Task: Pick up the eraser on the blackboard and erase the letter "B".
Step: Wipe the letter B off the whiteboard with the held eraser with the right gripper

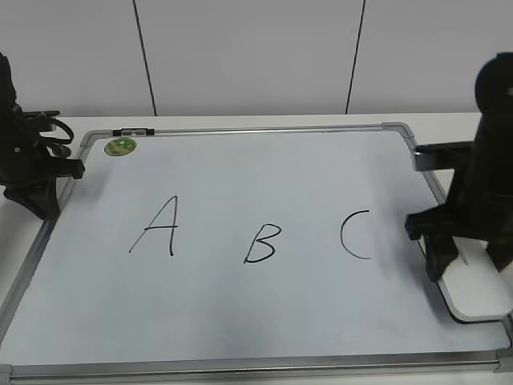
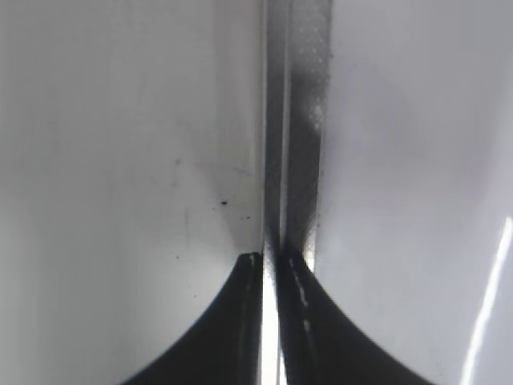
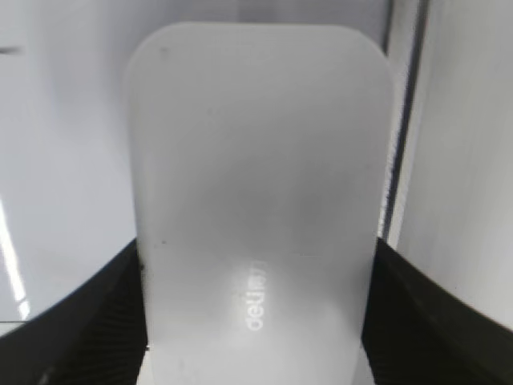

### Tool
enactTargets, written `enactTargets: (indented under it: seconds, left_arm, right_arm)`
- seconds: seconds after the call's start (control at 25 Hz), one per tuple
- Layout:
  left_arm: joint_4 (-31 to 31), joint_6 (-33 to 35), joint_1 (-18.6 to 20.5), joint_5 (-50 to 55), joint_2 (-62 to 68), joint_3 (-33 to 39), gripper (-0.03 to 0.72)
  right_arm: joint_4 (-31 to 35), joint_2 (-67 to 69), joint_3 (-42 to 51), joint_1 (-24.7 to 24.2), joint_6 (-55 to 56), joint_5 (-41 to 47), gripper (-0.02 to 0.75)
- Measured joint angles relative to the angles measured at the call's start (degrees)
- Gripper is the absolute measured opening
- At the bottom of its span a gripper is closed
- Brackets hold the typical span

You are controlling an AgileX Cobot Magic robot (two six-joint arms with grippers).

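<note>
The blackboard (image 1: 240, 313) is a white board with a silver frame, lying flat. It carries the black letters A, B and C; the letter "B" (image 1: 263, 243) is in the middle. The eraser (image 1: 481, 293) is a white rounded block lying at the board's right edge, right of the C. My right gripper (image 1: 469, 261) sits over it. In the right wrist view the eraser (image 3: 256, 160) fills the gap between the two black fingers (image 3: 256, 250), which press on its sides. My left gripper (image 1: 40, 204) rests at the board's left edge, shut and empty (image 2: 272, 258).
A small round green magnet (image 1: 121, 147) sits at the board's far left corner. The letter A (image 1: 156, 228) is left of the B and the C (image 1: 357, 234) right of it. The board's metal frame runs under the left gripper (image 2: 300, 120) and beside the eraser (image 3: 405, 120).
</note>
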Motion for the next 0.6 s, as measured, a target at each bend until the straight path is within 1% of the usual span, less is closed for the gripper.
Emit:
enactTargets:
  seconds: [0.04,0.08,0.12,0.2,0.24,0.36,0.48,0.6]
  left_arm:
    - [-0.06,0.00,0.00,0.00,0.00,0.00,0.028]
    - [-0.06,0.00,0.00,0.00,0.00,0.00,0.028]
    - [-0.06,0.00,0.00,0.00,0.00,0.00,0.029]
    - [-0.06,0.00,0.00,0.00,0.00,0.00,0.029]
    - [-0.06,0.00,0.00,0.00,0.00,0.00,0.029]
    - [-0.14,0.00,0.00,0.00,0.00,0.00,0.029]
    - [-0.19,0.00,0.00,0.00,0.00,0.00,0.029]
    - [-0.19,0.00,0.00,0.00,0.00,-0.02,0.029]
  right_arm:
    - [0.08,1.01,-2.50,1.14,-0.63,2.04,0.522]
    - [0.08,1.01,-2.50,1.14,-0.63,2.04,0.522]
    - [0.33,3.16,-7.29,3.24,-1.27,4.77,0.522]
    - [0.49,5.38,-11.39,4.85,-1.81,7.05,0.522]
    - [0.56,7.61,-15.54,6.37,-2.16,7.89,0.522]
    - [1.16,12.38,-22.94,8.66,-3.17,8.31,0.522]
    - [3.62,17.82,-29.93,10.46,-4.71,8.45,0.522]
    - [6.30,21.29,-34.00,11.08,-5.73,8.58,0.522]
